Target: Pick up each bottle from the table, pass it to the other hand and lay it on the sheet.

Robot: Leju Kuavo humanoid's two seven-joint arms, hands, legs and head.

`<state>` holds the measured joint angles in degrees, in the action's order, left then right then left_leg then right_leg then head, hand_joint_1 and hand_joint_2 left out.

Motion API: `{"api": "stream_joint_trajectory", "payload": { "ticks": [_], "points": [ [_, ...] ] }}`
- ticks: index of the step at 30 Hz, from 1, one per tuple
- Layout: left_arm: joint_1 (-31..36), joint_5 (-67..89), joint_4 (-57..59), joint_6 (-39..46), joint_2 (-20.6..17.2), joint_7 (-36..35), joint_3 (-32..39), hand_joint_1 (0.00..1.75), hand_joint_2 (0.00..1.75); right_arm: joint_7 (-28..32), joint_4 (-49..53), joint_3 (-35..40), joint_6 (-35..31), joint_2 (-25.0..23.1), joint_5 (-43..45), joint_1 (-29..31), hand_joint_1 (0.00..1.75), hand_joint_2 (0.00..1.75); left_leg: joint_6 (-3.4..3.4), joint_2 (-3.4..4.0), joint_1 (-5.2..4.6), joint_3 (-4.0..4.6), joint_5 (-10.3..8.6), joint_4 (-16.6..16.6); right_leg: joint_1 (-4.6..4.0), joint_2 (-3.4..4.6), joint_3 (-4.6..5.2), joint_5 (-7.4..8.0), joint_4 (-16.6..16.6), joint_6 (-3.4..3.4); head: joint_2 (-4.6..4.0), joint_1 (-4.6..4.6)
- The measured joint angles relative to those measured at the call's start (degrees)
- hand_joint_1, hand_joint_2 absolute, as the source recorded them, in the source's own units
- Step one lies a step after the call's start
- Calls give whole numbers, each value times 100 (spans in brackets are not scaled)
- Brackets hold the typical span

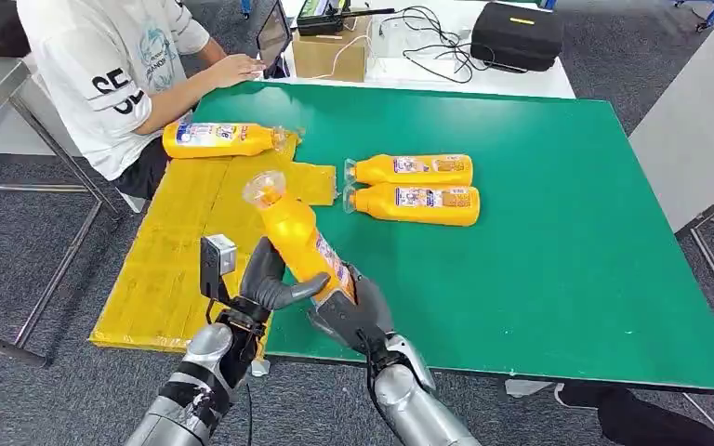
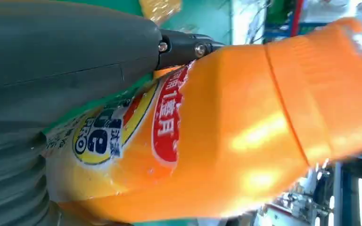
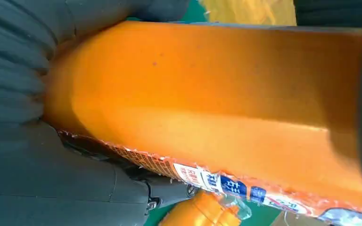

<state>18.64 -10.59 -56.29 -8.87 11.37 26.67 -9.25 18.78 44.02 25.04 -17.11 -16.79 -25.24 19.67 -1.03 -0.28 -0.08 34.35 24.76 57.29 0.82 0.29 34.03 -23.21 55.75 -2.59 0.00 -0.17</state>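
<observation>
Green table [image 1: 539, 279] — wide bare room on its right side. Yellow sheet [image 1: 177, 251] overhangs the near-left edge, one bottle [image 1: 218, 139] lying at its far end. Two bottles [image 1: 409, 190] lie mid-table. Held bottle [image 1: 297, 237] tilts above the near edge — left hand [image 1: 265, 283] and right hand [image 1: 353, 311] both wrapped around it.

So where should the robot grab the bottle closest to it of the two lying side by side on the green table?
Probably around the wide middle of the near bottle, coming down from above. It lies flat on its side, cap end toward the yellow sheet, and the far bottle lies close along its far side, so fingers fit best over the top and down the open near side.
</observation>
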Motion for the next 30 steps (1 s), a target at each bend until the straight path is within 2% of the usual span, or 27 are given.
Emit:
{"api": "stream_joint_trajectory", "payload": {
  "ticks": [4,9,24,27,30],
  "points": [
    [194,-97,370,-359,-79,-7,83,175,175,-129,-48,224,-35,50,-283,123,0,175,0,-4,0,0,-1,0,-1,-1,-2,0,0,0,0,4],
    [358,-278,737,-680,-107,-53,207,175,175,-69,-57,352,-168,48,-92,127,0,175,0,-4,0,0,-1,0,0,-1,-3,1,1,0,0,2],
    [403,-422,748,-612,-236,-109,502,175,175,185,411,-32,-276,173,627,121,0,175,0,-2,0,-1,-1,0,0,0,-2,1,1,0,0,2],
    [455,84,700,38,-326,83,553,175,175,288,551,-172,-344,197,808,87,0,175,0,-3,1,0,-2,1,-2,-1,-2,1,1,0,0,2],
    [611,1215,691,1287,-544,323,586,175,175,397,836,-332,-433,214,1002,-27,0,175,1,-2,4,0,-2,0,-3,0,-1,1,3,0,2,2]
  ]
}}
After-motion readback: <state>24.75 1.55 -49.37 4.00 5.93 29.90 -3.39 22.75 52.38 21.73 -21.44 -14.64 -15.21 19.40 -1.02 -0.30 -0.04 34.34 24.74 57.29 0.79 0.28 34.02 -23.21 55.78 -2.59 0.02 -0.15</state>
